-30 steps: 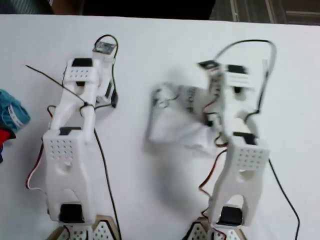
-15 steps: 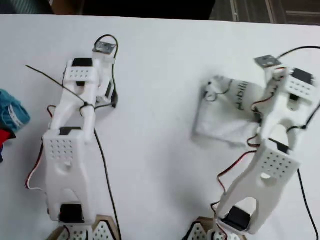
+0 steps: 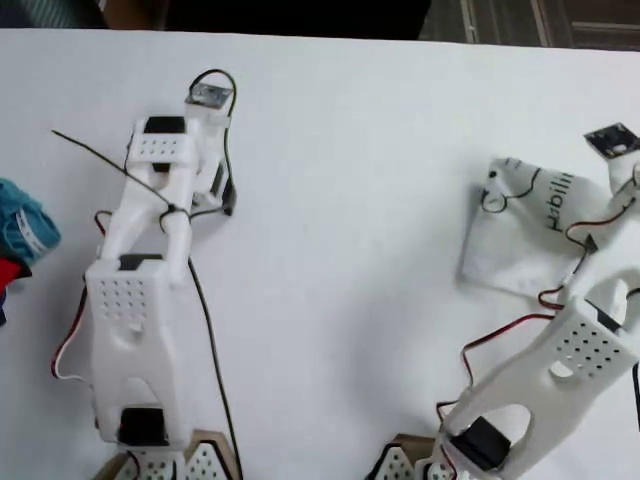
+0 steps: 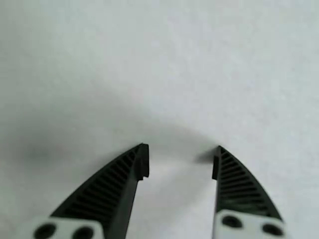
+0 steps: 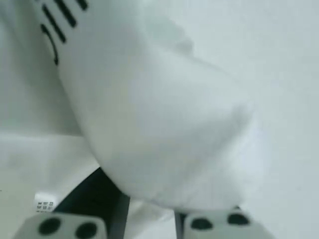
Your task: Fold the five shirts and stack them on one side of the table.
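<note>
Entry, 2 arms, 1 table.

Left pincer (image 4: 181, 154): its 2 black ribbed fingers stand apart with nothing between them, over bare white table (image 3: 350, 150). In the high view my left arm (image 3: 135, 300) sits on its own side, well apart from the shirt.

Right pincer (image 5: 152, 214): clamped on the white shirt (image 5: 164, 124). A thick fold of cloth bulges out over the fingers and covers their tips; 1 black finger (image 5: 97, 191) shows under the fold.

White shirt (image 3: 520, 240), high view: it lies folded on the table's right side, near the right edge, with my right arm (image 3: 550, 370) leaning across its near corner. It is folded into a fairly flat square.

Writing:
- Black print (image 3: 555, 188) runs across the shirt's upper part, turned sideways in the high view.
- A thin black looped line (image 3: 495, 195) marks the cloth beside the print.
- In the right wrist view, black bars of print (image 5: 60, 15) run off the frame.
- 1 small white label (image 5: 45, 204) lies near the black finger; its print is too small to make out.

Other cloth: a teal bundle (image 3: 25, 225) lies at the table's left edge, with a red piece (image 3: 8, 272) just beside it. I cannot tell whether either is folded.
</note>
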